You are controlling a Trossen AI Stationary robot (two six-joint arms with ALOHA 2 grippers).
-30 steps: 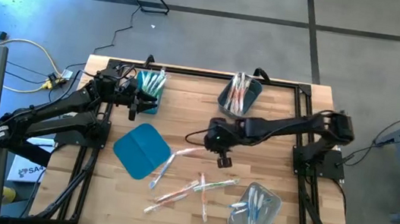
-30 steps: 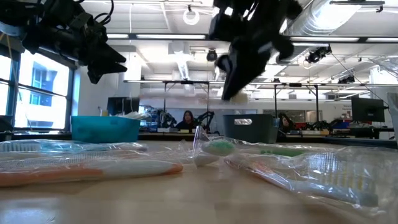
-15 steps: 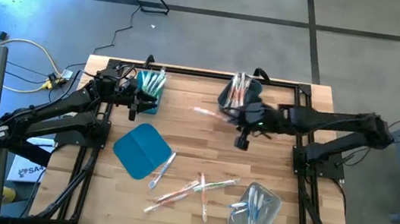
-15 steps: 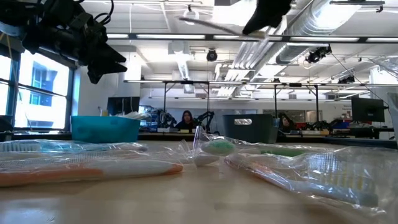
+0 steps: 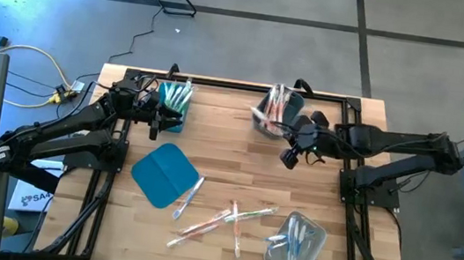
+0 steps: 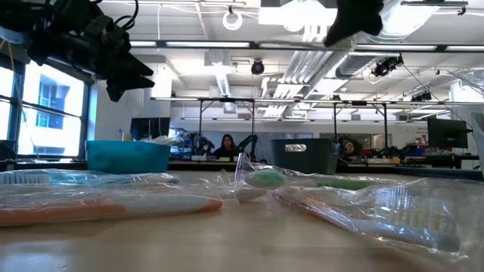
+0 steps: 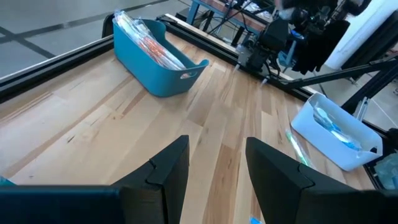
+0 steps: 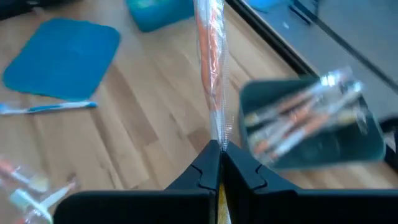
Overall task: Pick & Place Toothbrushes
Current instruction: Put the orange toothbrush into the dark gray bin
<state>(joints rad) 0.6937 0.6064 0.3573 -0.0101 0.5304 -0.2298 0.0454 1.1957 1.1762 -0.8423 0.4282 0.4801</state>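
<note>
While pinched, an orange toothbrush [image 8: 210,74] juts beyond the right fingers [image 8: 208,171].

On the pale wooden slatted table [image 5: 222,138], the teal rectangular bin [image 5: 173,105] sits at eleven o'clock, the grey rectangular bin [image 5: 277,111] at one, the clear plastic bin [image 5: 296,243] at five, and the flat teal lid [image 5: 164,173] at eight. Loose wrapped toothbrushes [image 5: 221,222] lie at six, between lid and clear bin.
</note>
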